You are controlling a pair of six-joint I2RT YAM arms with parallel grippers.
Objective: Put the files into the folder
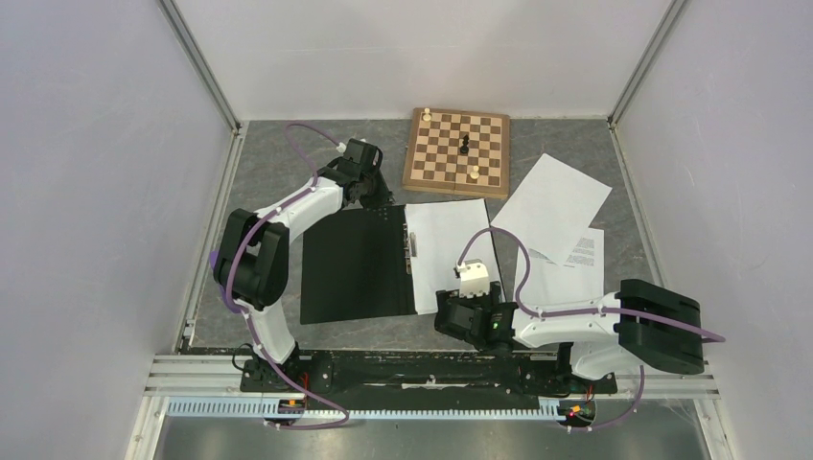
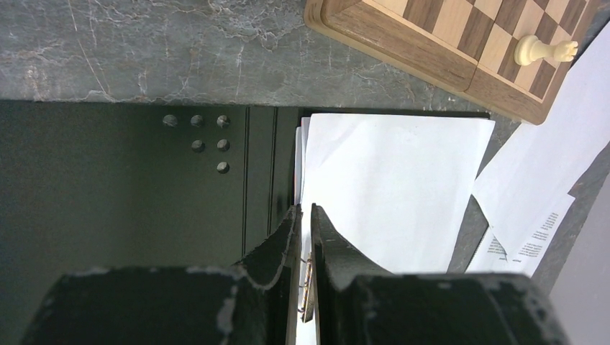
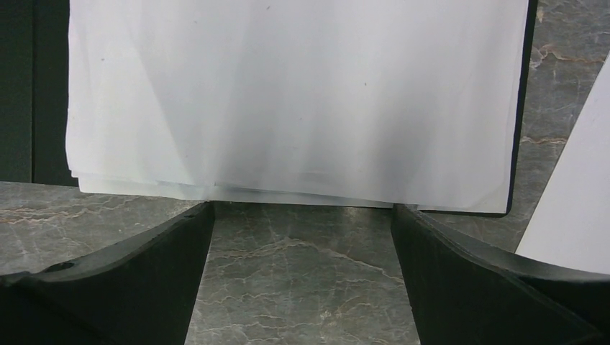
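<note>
Grey tabletop (image 1: 556, 134) bears the open folder (image 1: 350, 264), files (image 1: 449, 235) on its right half; only the left wrist view shows left fingers (image 2: 277, 248) shut above its half-hidden spine clip (image 2: 308, 287), while right fingers (image 3: 144, 266) gape before the sheets.

Our robot's left arm (image 1: 297, 203) and right arm (image 1: 566, 324) pair white link shells with bulky black joint housings, each trailed by a looping purple cable (image 1: 309, 129). We note a white block (image 1: 473, 278) at the right wrist, and pale scuffs edging the matte black left gripper (image 2: 304, 210)
</note>
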